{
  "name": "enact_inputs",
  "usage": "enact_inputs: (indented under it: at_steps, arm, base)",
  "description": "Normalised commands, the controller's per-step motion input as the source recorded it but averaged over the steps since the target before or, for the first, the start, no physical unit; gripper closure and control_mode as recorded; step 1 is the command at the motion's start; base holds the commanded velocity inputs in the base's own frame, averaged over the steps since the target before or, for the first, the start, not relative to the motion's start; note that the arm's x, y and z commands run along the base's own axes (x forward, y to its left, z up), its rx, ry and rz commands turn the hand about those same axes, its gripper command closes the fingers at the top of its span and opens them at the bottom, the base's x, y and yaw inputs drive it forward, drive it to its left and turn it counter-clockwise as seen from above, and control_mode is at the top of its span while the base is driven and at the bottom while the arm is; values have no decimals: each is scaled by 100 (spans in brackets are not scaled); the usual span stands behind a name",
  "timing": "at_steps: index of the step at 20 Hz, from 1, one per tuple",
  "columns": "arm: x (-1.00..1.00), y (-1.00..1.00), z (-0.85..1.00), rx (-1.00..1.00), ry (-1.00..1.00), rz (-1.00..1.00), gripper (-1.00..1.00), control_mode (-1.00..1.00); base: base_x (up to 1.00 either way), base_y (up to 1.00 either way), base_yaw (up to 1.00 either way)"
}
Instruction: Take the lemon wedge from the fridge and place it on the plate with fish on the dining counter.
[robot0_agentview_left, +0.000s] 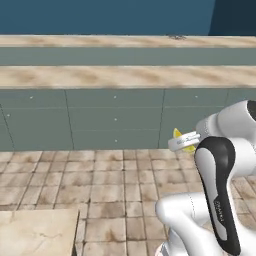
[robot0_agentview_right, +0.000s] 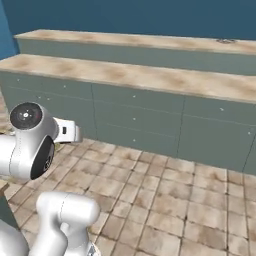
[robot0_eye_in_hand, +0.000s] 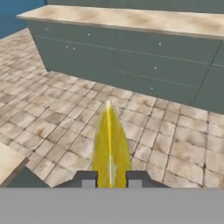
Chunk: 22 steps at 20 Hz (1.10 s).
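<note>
Gripper holds the lemon wedge, jaws drawn in narrow on its base, one dark fingertip at each flank. In the hand view the wedge stands straight up from between the tips toward 12 o'clock, tapering to a point. Its long axis runs along the gripper's own axis, thin edge facing the camera.

In the left base view the lemon wedge shows as a small yellow sliver at the hand, just off the arm's white wrist, tip toward 10 o'clock. It is off the floor, carried in the air, well short of any counter.

Ahead, toward 12 o'clock in the hand view, stands a nearer counter with beige top and grey-green drawer fronts. Behind it in both base views runs a second, higher counter, probably the dining counter. A small dark flat shape sits on its top toward 1 o'clock from the hand, too small to tell whether it is the plate with fish.

Judgement: the carry is in hand and the placing is not yet done. The target lies beyond the nearer counter, so the wedge has to travel up and over or around it, tip leading.

Tiled floor lies between base and counters.
</note>
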Motion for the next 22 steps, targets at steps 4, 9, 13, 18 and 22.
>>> enact_inputs:
  at_steps: [4,9,13,18,22]
  arm:
    - [0,0,0,0,0,0,100,100]
    - [0,0,0,0,0,0,100,100]
    - [0,0,0,0,0,0,100,100]
    - [0,0,0,0,0,0,100,100]
    - [0,0,0,0,0,0,100,100]
  base:
    - [100,0,54]
    - [86,0,62]
    - [78,0,67]
    - [85,0,72]
    - [100,0,59]
